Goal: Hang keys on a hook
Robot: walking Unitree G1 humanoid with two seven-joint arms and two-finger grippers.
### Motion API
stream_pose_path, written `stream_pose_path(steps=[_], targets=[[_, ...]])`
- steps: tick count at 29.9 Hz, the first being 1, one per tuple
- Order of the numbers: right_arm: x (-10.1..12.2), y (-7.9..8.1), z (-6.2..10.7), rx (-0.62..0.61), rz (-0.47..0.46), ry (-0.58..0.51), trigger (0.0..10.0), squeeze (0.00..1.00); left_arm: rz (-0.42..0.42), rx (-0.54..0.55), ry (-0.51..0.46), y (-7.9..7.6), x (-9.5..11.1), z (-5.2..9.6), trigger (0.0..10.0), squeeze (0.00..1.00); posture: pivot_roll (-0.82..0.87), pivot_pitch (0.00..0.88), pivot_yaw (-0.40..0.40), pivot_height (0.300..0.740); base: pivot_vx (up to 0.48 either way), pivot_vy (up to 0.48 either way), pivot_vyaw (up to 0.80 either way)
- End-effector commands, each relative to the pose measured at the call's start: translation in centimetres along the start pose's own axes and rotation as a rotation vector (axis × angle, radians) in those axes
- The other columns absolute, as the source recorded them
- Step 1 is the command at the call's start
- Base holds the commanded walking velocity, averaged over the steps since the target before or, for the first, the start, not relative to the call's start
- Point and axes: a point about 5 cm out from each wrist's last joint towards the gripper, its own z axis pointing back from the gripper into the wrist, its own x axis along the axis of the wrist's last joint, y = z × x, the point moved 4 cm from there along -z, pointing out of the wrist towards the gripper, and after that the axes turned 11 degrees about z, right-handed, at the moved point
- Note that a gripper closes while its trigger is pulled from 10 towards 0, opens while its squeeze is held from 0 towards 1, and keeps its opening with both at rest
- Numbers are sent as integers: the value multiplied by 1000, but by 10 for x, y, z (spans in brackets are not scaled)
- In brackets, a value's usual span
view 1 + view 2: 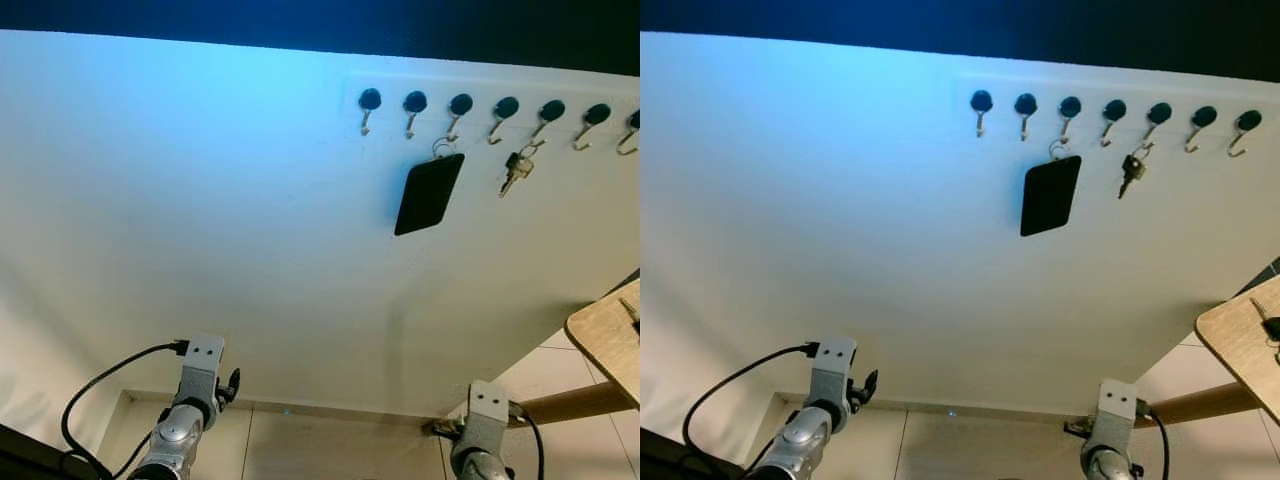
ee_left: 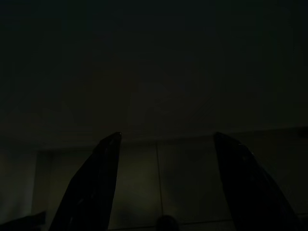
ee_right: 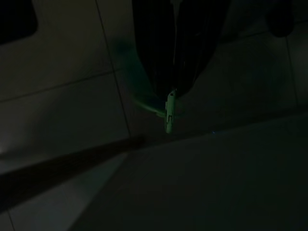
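Right gripper [image 3: 169,94] pinching a green key [image 3: 169,111], left gripper [image 2: 166,144] spread wide, holding nothing

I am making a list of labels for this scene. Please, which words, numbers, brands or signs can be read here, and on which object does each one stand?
No text can be read.
Black tag hanging from a hook: plain dark face, no print visible.
Keys on the hook rail: too small to show any marking.
Small green thing at the right gripper's fingertips: too dark to tell.
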Motion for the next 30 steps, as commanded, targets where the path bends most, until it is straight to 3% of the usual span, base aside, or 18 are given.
stream_pose_path(steps=[1, 18, 27, 30], targets=[[0, 5, 0, 18, 13, 2, 10000, 0, 10, 4, 23, 2, -6, 2, 10000, 0, 55, 9, -32, 740, -412, 0, 0], [-4, 11, 2, 39, 25, 12, 10000, 0, 1, 0, 25, 4, -6, 3, 10000, 0, 54, 6, -28, 740, -414, 0, 0], [-5, 12, 2, 43, 20, 16, 10000, 0, -54, -48, 47, -8, -4, -2, 10000, 0, 56, 10, -28, 740, 0, 0, 0], [-6, 12, 2, 42, 19, 16, 10000, 0, -66, -57, 49, -11, -3, -3, 10000, 0, 54, 15, -27, 740, 0, -480, 0]])
